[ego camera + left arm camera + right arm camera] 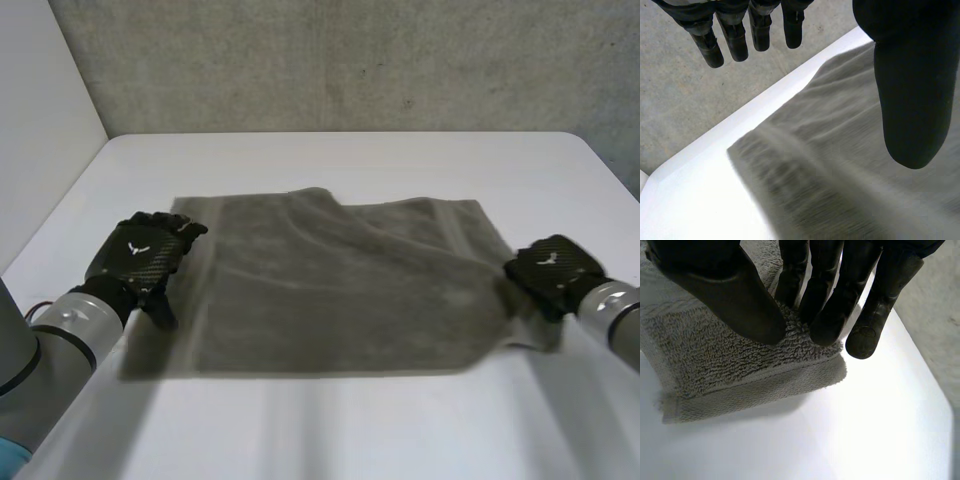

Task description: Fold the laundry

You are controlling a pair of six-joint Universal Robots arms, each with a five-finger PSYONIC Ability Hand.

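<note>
Well, the grey-brown terry towel [340,290] lies spread out wide across the middle of the white rectangular table [350,160]. Its long edges run side to side. The far edge is not straight: a shallow ridge of cloth rises near its middle and runs slantwise toward the right side.

The robot's black left hand [140,255] sits at the towel's left edge, close to the far-left corner. Seen from its own wrist, the left hand [910,75] is loose, its fingers [735,35] straight and held apart from the thumb. The towel [840,165] lies below it, and nothing is gripped. The corner of the cloth sits just inside the table [690,200] rim there.

The black right hand [553,270] is on the towel's right edge, nearer the front corner. From its wrist, the right hand [725,285] has the thumb and fingers [825,305] pressed together on a nub of the looped pile. They pinch the towel [715,355] just inside its flat woven hem. Bare table [865,430] lies directly beyond that hem.

A broad band of open tabletop runs between the towel's far edge and the rough grey concrete wall [350,60]. Another open band lies in front of the near edge. To either side there is less room, as each hand is near its side of the table.
</note>
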